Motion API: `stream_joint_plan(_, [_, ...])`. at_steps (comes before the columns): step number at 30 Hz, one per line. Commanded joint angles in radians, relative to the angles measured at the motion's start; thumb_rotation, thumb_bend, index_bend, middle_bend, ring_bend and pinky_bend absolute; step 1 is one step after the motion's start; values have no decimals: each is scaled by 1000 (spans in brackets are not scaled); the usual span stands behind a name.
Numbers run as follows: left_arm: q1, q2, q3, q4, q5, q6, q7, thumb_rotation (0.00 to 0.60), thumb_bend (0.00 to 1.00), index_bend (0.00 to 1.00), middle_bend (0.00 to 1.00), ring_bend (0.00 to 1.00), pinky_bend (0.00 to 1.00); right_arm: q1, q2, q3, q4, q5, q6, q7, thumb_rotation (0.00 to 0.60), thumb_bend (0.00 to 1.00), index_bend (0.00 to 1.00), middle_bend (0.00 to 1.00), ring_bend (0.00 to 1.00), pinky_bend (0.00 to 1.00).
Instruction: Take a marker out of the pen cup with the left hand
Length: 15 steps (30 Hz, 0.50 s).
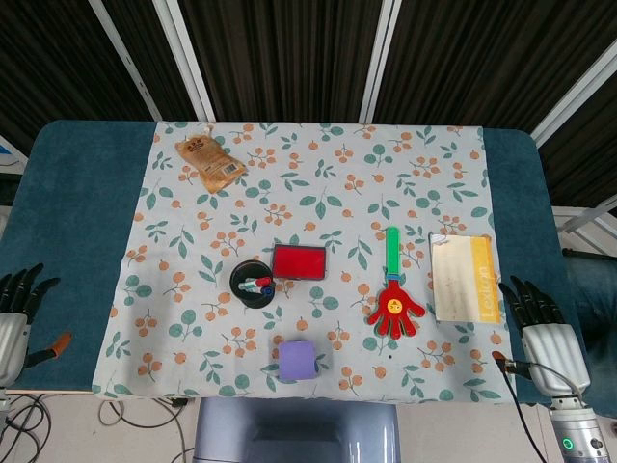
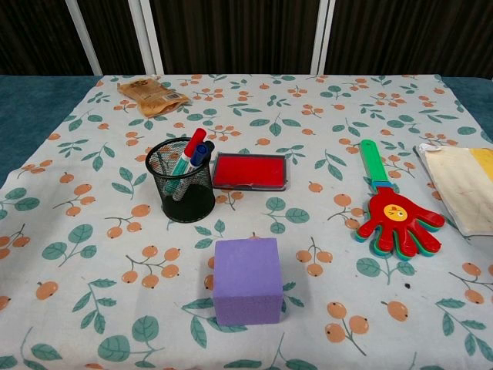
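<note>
Your left hand [image 1: 16, 307] rests at the near left table edge, fingers spread, holding nothing. Your right hand [image 1: 546, 328] sits at the near right edge, likewise empty and spread. Purple cube [image 2: 246, 280] lies nearest centre. At its 11 o'clock: black mesh pen cup [image 2: 181, 189], upright, with markers [image 2: 192, 150] leaning inside, red and blue caps up. Red tray [image 2: 249, 170] just beside the cup, at its 3 o'clock. Farthest, brown packet [image 2: 151, 96], at 11 o'clock.
</note>
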Motion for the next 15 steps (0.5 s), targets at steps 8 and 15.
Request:
stream_joint_plan(8, [1,-1,0,-1,4,5,-4,600,183,181,27,0,0,-3,5,-2,-2,0,2,-1,600,33,5,0,0,150])
stream_joint_plan(15, [-3,-6,-1,11,13,3,-16,600,183,192,27,0,0,-4,6,-4,-2,-1,1,-1,600,32,5,0,0,150])
